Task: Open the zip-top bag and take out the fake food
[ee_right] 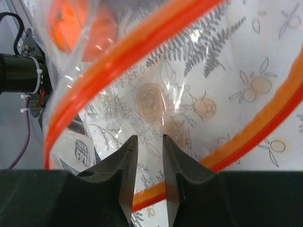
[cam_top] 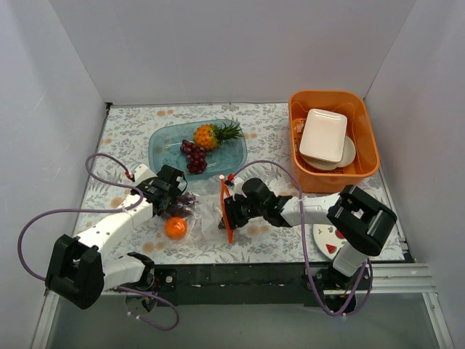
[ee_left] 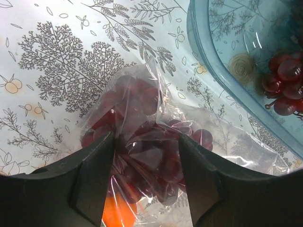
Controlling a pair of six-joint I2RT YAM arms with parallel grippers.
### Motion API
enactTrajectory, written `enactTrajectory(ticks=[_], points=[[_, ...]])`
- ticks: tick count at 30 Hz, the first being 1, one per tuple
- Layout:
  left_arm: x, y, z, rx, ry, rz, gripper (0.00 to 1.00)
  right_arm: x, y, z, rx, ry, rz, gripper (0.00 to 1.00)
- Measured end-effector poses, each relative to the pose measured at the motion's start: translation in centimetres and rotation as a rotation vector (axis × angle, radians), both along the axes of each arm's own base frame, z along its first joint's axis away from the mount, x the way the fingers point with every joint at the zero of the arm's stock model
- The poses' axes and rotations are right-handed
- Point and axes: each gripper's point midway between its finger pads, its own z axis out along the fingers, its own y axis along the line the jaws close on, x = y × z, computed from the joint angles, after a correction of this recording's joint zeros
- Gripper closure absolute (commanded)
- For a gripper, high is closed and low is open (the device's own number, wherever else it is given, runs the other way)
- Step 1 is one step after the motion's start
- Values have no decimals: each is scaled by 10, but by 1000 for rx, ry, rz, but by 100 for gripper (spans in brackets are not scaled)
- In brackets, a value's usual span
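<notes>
The clear zip-top bag lies stretched between my two grippers. My left gripper is closing on its closed end, which is bunched around a dark purple grape bunch inside the bag. My right gripper is slightly open at the mouth edge, and the orange-red zip strip gapes open in a loop. A small orange fruit lies inside the bag and shows through the plastic in the right wrist view. A pineapple and another grape bunch lie in the teal tray.
An orange bin with white dishes stands at the back right. A watermelon-printed plate lies under my right arm. The teal tray's rim is close to the left gripper's right side. White walls enclose the table.
</notes>
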Motion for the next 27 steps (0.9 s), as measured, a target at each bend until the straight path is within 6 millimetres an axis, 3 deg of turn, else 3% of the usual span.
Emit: enactTrajectory(ticks=[11, 16, 27], points=[[2, -21, -15, -55, 29, -135, 54, 27, 29, 35, 158, -174, 3, 59], [6, -34, -21, -89, 42, -198, 54, 37, 41, 17, 159, -190, -3, 57], [6, -49, -22, -127, 48, -292, 52, 43, 33, 0, 146, -208, -63, 55]])
